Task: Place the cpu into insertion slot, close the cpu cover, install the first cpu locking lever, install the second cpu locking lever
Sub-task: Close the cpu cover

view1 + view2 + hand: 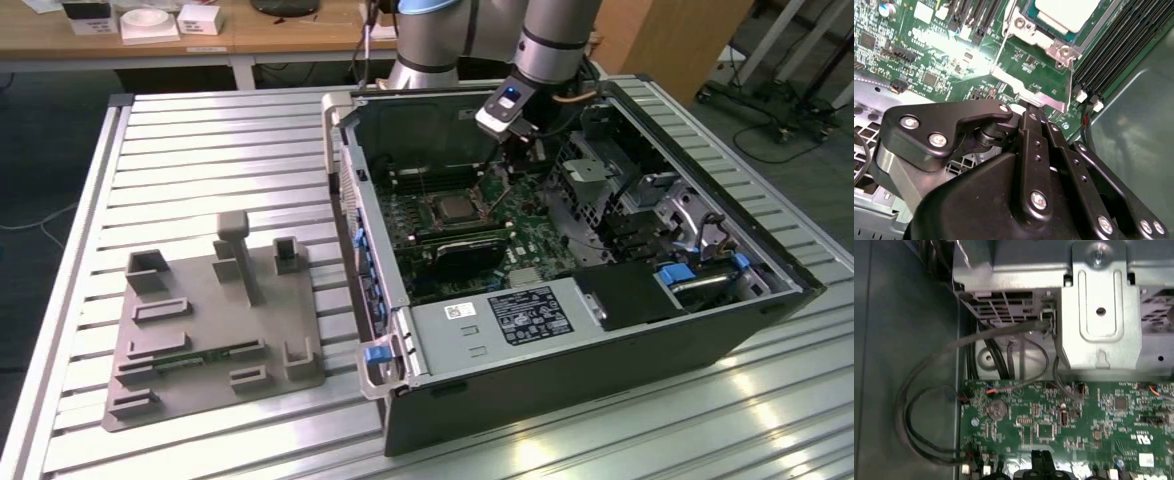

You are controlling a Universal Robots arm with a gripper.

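Observation:
The cpu (1066,11), a pale silver square, lies in the insertion slot (1061,50) on the green board, seen in the exterior view as the cpu (454,208) in the middle of the open case. The cpu cover (1019,22) frames it; whether the cover lies fully flat I cannot tell. A thin silver locking lever (998,55) runs along the socket's side to a flat metal tab (1026,92). My gripper (1030,111) is shut, its tips right at that tab; a hold on it cannot be made out. The gripper (523,158) hangs beyond the socket, over the board (1041,456).
Black memory slots (1114,50) flank the socket. A grey metal drive cage (1099,305) and loose cables (929,390) sit close to the gripper. The case wall (350,190) stands on the exterior view's left. A grey fixture plate (200,320) lies on the slatted table.

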